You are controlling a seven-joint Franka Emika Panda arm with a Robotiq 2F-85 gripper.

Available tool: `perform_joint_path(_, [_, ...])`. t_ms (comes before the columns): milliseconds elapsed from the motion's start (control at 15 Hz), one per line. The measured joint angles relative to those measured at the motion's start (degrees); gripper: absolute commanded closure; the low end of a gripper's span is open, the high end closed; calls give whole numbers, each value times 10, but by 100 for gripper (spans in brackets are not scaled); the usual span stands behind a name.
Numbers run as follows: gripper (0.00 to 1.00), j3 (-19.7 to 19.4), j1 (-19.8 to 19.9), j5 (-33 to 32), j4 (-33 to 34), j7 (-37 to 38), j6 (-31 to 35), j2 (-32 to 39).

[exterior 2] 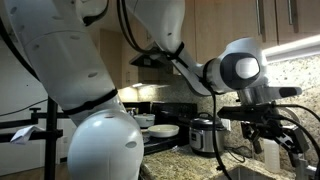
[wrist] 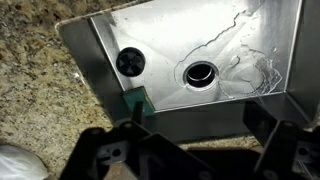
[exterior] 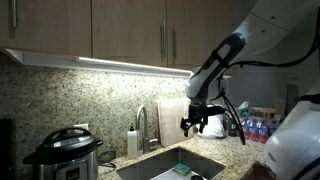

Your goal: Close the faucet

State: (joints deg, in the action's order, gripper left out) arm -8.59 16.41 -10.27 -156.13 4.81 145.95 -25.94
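The jaws stand wide apart, released, with nothing between them. The wrist view makes this plain: two dark fingers (wrist: 112,152) rise from the bottom edge, and the gripper (wrist: 198,135) looks straight down into the steel sink (wrist: 95,50). This view shows the basin floor, with the drain (wrist: 201,72) near the middle. A second dark round fitting (wrist: 131,62) sits toward a corner, and a small green piece (wrist: 136,104) rests against the near wall. Speckled granite counter (wrist: 40,100) lies beside the basin.

In an exterior view the gripper (exterior: 196,122) hangs in the air over the far part of the sink (exterior: 170,165). The arm (exterior: 225,55) carrying it comes down from the upper right. The faucet (exterior: 143,124) stands upright at the back rim of the sink. It is apart from the gripper, with open air between them. The white soap bottle (exterior: 132,141) stands just beside it, on the side away from the gripper. Farther along the counter sits a pressure cooker (exterior: 62,152), under wooden cabinets (exterior: 120,30).

In an exterior view from behind the robot, its white body fills the foreground. The gripper (exterior 2: 262,135) shows dark at the right among cables — its jaws cannot be read there. The pressure cooker (exterior 2: 205,134) stands near it, farther back on the counter.
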Motion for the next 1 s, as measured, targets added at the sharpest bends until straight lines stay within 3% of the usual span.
perform_joint_path(933, [0,1,-1,0,-1,0,0,0])
perform_joint_path(1000, [25,1,-1,0,0,1,0,0])
